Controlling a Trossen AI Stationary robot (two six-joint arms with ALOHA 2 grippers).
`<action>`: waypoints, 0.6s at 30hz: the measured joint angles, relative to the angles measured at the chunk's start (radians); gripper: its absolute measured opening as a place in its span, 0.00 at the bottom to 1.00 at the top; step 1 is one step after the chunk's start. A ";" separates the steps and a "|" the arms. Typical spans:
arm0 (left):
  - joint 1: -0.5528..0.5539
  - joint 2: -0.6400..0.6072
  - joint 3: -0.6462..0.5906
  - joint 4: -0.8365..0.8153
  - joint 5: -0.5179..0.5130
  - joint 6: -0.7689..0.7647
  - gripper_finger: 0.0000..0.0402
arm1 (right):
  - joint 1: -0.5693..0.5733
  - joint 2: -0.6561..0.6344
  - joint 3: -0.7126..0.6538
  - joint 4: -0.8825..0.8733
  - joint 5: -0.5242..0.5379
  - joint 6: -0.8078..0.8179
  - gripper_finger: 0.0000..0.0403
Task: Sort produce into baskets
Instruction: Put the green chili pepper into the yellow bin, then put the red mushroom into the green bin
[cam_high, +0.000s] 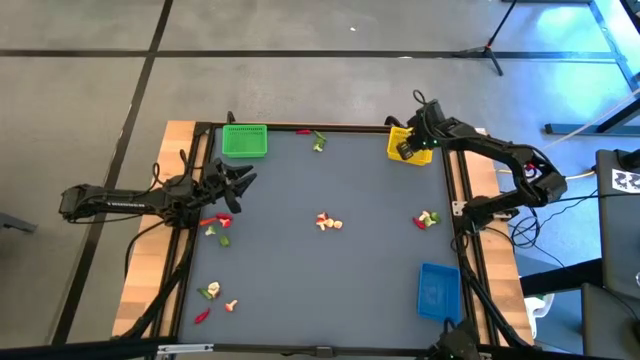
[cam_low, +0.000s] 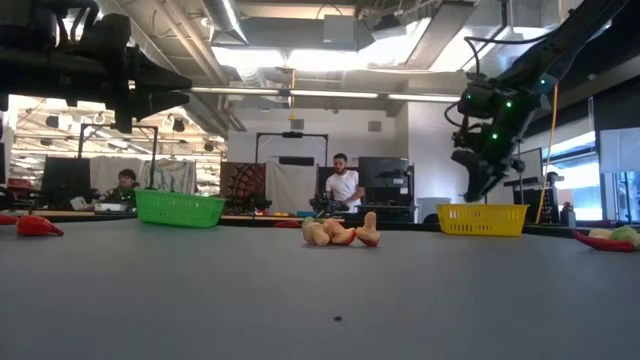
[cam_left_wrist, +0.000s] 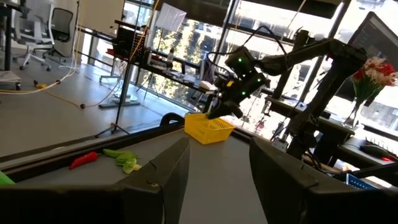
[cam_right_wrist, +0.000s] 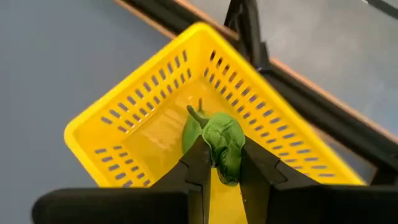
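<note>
The right gripper (cam_right_wrist: 222, 167) hangs over the yellow rectangular plastic mesh basket (cam_high: 402, 143) at the far right corner of the dark grey table (cam_high: 330, 270), its two dark fingers pinched narrowly on a small green leafy toy vegetable (cam_right_wrist: 222, 143), which is held above the basket's open interior. In the low view this gripper (cam_low: 478, 187) sits just above the basket's rim. The left gripper (cam_high: 240, 184) hovers at the table's left side, near the bright green rectangular plastic mesh basket (cam_high: 244, 140) at the far left corner; its fingers (cam_left_wrist: 155, 177) stand apart with nothing between them. Just beside it on the table lies a small cluster of red, green and pale toy pieces (cam_high: 216, 227). More produce lies scattered: a pale mushroom-like group (cam_high: 329, 223) at the table's middle, a mixed red and green group (cam_high: 427, 219) toward the right edge, another mixed group (cam_high: 215, 299) near the front left, and a red chili-like piece with green pieces (cam_high: 313, 137) along the far edge between the green and yellow baskets. The blue rectangular plastic mesh basket (cam_high: 439, 291) rests at the front right corner.
</note>
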 joint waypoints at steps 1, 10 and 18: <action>0.000 0.000 0.000 0.000 0.000 -0.001 0.41 | 0.000 0.000 -0.009 0.007 0.000 0.007 0.14; 0.000 0.000 0.000 0.000 0.000 -0.008 0.41 | 0.000 0.000 -0.017 0.013 0.000 0.056 0.29; 0.000 0.000 0.000 0.000 0.000 -0.002 0.41 | 0.008 0.000 0.001 0.027 -0.029 0.059 0.51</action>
